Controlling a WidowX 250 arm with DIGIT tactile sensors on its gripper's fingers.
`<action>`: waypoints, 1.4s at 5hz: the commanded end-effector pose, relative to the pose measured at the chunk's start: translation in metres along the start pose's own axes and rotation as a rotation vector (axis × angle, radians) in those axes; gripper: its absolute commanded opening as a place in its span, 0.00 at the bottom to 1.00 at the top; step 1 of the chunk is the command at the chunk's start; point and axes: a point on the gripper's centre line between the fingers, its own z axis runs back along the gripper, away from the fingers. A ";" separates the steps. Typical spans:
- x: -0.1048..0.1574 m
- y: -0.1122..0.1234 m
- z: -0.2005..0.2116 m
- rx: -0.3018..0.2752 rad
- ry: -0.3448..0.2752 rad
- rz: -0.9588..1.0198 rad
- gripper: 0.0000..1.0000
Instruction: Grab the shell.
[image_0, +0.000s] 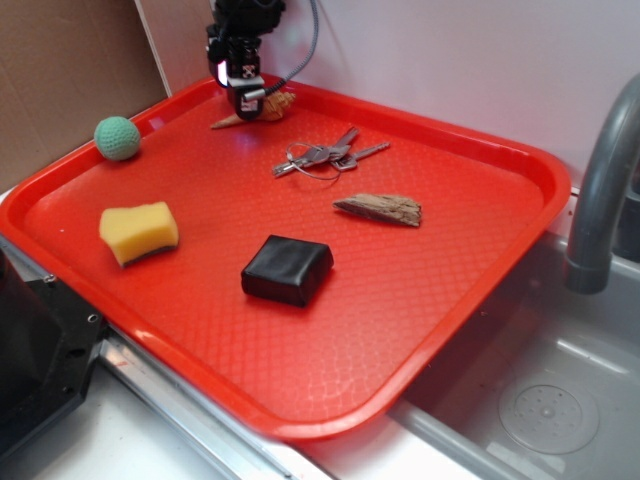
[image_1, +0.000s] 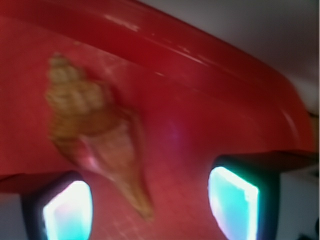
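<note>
— You're looking at a red plastic tray with a fine cross-hatched pattern; what's showing on it?

— You're seeing a tan-orange knobbly spiral shell, a green knitted ball, a yellow sponge with a dark underside, and a glossy black squarish block.

— And toward the middle?

— You're getting silver metal keys on a ring and a brown-grey splintered wood piece. The black gripper is showing fingertips glowing cyan-white.
</note>
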 end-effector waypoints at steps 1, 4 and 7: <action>0.015 -0.018 0.012 0.046 -0.039 -0.051 1.00; 0.013 -0.016 -0.022 -0.006 0.074 -0.036 0.00; 0.009 -0.015 -0.016 0.003 0.033 -0.013 0.00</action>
